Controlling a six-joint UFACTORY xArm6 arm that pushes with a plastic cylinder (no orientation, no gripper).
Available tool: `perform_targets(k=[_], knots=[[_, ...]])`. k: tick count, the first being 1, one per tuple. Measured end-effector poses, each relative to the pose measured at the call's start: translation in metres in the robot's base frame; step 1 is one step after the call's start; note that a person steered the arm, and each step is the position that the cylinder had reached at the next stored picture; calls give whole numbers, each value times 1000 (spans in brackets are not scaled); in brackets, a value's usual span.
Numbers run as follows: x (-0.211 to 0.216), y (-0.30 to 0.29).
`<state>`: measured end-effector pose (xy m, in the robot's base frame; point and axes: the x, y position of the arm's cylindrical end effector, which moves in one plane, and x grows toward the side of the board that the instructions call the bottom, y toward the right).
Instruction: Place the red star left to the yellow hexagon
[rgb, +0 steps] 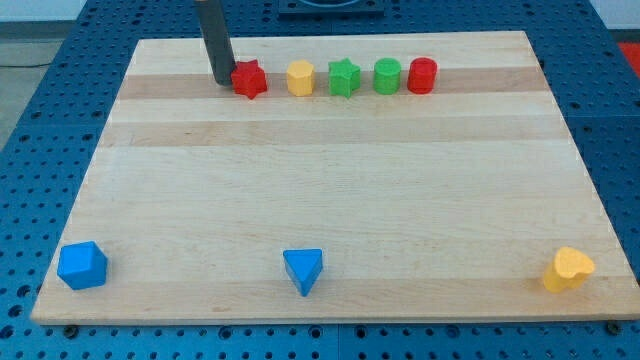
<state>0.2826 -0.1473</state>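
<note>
The red star (249, 79) lies near the view's top, at the left end of a row of blocks. The yellow hexagon (300, 77) sits just to its right, with a small gap between them. My tip (223, 80) stands on the board right against the red star's left side, touching or nearly touching it. The dark rod rises from there out of the view's top.
Right of the yellow hexagon the row goes on with a green star (343, 77), a green cylinder (387, 75) and a red cylinder (421, 75). Along the view's bottom lie a blue cube (81, 265), a blue triangle (303, 270) and a yellow heart (568, 269). The wooden board (330, 180) rests on a blue pegboard.
</note>
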Motion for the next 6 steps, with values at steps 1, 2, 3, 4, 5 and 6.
perform_targets(k=[1, 2, 3, 4, 5, 6], knots=[[0, 7], [0, 9], [0, 9], [0, 9], [1, -7], [15, -32]])
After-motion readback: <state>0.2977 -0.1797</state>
